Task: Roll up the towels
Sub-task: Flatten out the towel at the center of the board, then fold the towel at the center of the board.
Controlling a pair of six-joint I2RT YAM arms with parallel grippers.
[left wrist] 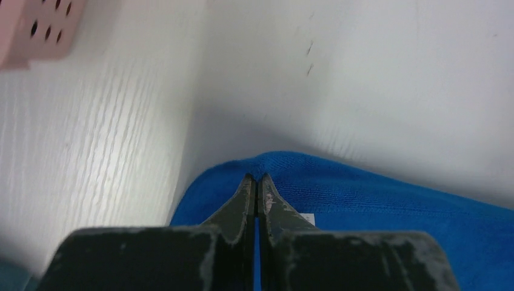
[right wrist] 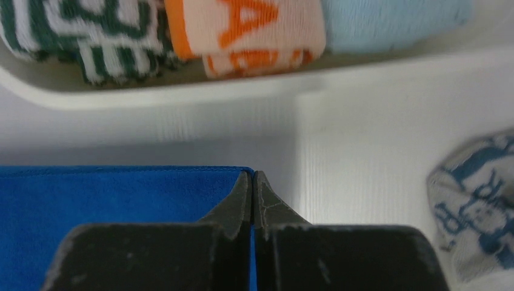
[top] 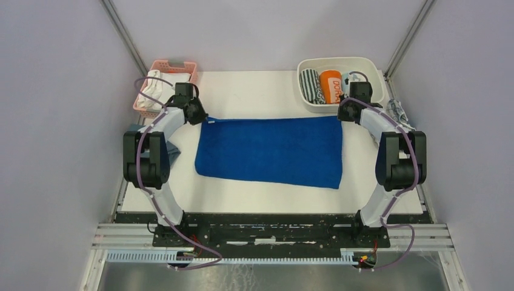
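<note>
Spread out, far edge lifted off table: royal blue towel, just near-left of white tub. L claw is closed tight, looks pinched on the far corner away from tub. R claw is closed tight on the corner right by tub. Cloth prob light, soft, floppy, w/ grippy pile. Best hold = both corners of one long edge, else roll skews.

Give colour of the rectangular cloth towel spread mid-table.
The rectangular cloth towel is plain royal blue; best in top external view.
</note>
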